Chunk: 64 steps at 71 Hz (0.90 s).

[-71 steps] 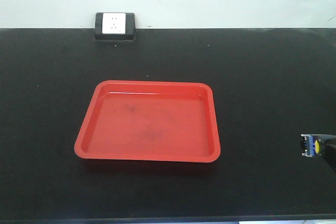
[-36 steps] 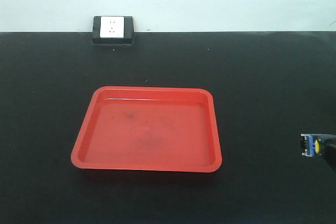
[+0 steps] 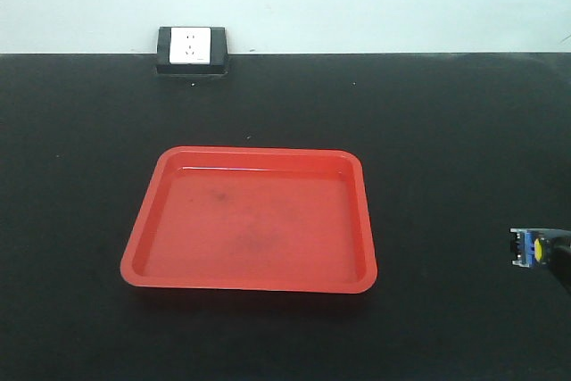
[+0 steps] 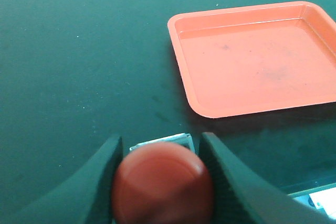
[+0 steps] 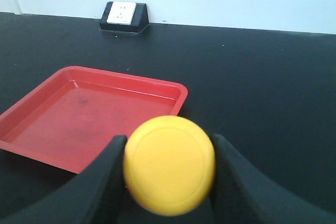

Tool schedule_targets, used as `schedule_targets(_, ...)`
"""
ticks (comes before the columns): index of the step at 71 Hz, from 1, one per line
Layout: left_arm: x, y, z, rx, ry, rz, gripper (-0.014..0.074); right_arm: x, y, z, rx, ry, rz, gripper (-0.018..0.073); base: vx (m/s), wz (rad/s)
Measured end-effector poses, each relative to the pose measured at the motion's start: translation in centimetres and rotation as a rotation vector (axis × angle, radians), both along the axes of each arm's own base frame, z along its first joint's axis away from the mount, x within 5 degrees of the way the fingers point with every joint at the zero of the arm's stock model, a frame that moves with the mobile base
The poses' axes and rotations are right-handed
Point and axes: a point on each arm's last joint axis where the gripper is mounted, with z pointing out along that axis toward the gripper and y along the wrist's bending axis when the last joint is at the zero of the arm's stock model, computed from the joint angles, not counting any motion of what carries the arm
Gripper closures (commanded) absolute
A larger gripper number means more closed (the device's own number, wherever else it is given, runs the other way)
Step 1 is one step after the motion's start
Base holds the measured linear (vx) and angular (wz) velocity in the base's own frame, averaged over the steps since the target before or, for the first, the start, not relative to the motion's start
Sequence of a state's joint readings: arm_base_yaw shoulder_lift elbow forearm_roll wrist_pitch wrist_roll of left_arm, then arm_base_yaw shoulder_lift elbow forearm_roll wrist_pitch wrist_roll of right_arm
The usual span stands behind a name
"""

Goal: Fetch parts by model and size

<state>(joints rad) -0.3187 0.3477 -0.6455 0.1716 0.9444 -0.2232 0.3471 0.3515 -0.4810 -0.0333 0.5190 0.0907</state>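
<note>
Clamping the red switch (image 4: 163,184) between its jaws, the left gripper (image 4: 161,145) holds it aloft. The right gripper (image 5: 168,142) likewise pinches the yellow switch (image 5: 169,165), both probably for the tray (image 5: 131,81) ahead.

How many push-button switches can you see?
2. The red mushroom-cap push-button switch is held in the left gripper; the yellow-cap switch in the right gripper. None lies in the red plastic tray.

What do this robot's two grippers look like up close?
The left gripper and right gripper each have two plain black fingers, broad at the base and tapering to rounded tips, with a smooth matte surface. No cables, labels or markings show in these views.
</note>
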Motion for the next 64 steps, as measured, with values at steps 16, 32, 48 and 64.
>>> schedule_targets(16,0.00,0.00,0.00,0.000,0.000,0.000,0.0594,0.00,0.00,-0.01,0.000,0.001,0.000,0.0569,0.00,0.00)
schedule_targets(32,0.00,0.00,0.00,0.000,0.000,0.000,0.0594,0.00,0.00,-0.01,0.000,0.001,0.000,0.0569,0.00,0.00)
schedule_targets(48,0.01,-0.01,0.02,-0.001,-0.002,0.000,0.0594,0.00,0.00,-0.01,0.000,0.001,0.000,0.0569,0.00,0.00)
schedule_targets(64,0.27,-0.10,0.22,-0.007,-0.006,0.001,0.0592,0.00,0.00,-0.01,0.000,0.001,0.000,0.0569,0.00,0.00)
